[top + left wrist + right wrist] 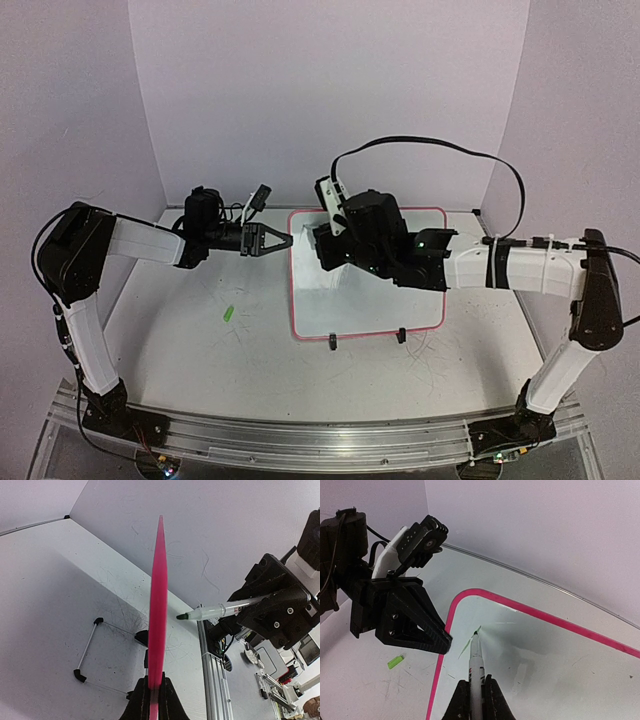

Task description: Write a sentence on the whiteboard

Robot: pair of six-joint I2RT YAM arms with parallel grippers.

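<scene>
The whiteboard (400, 300) with its pink frame (520, 607) stands on the table behind two black feet (332, 343). My left gripper (287, 240) is shut on the frame's left edge (158, 630), which the left wrist view shows edge-on between the jaws. My right gripper (476, 692) is shut on a white marker (475, 662). The marker's green tip (476, 632) is just off the board near its upper left corner. Of the sentence, only a short green stroke (464, 648) shows beside the tip. In the top view the right wrist (360, 240) hides the marker.
A small green cap (228, 313) lies on the table left of the board, also visible as the cap (396, 662) from the right wrist. A wire stand with black ends (87, 650) sits by the board. Walls close off the back and both sides.
</scene>
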